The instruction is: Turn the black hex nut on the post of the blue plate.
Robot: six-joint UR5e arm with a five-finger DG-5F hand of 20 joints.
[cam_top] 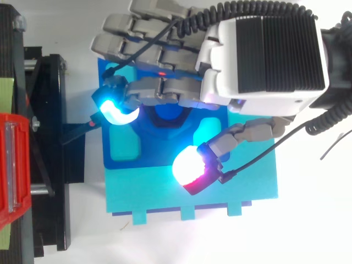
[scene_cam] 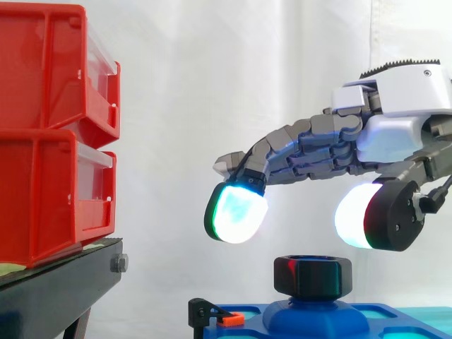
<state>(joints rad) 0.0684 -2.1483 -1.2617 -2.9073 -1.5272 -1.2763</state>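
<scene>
Open hand (scene_cam: 388, 138) waiting over the black hex nut (scene_cam: 313, 275)

Far left of the nut, two stacked red bins (scene_cam: 56, 134) sit on a black stand (scene_cam: 60, 282); I cannot tell their contents. The nut sits on the post (scene_cam: 314, 313) of the blue plate (scene_cam: 385, 323). Just above it, one finger pad (scene_cam: 236, 205) hangs left and the thumb pad (scene_cam: 355, 215) right, spread and holding nothing, probably to close on its sides.

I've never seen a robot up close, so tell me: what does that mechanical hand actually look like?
The hand has grey, segmented fingers on a white shell with a black ribbed panel on its back. Its thumb and one finger end in thick rounded pads glowing cyan-white, the thumb's edged red.
</scene>
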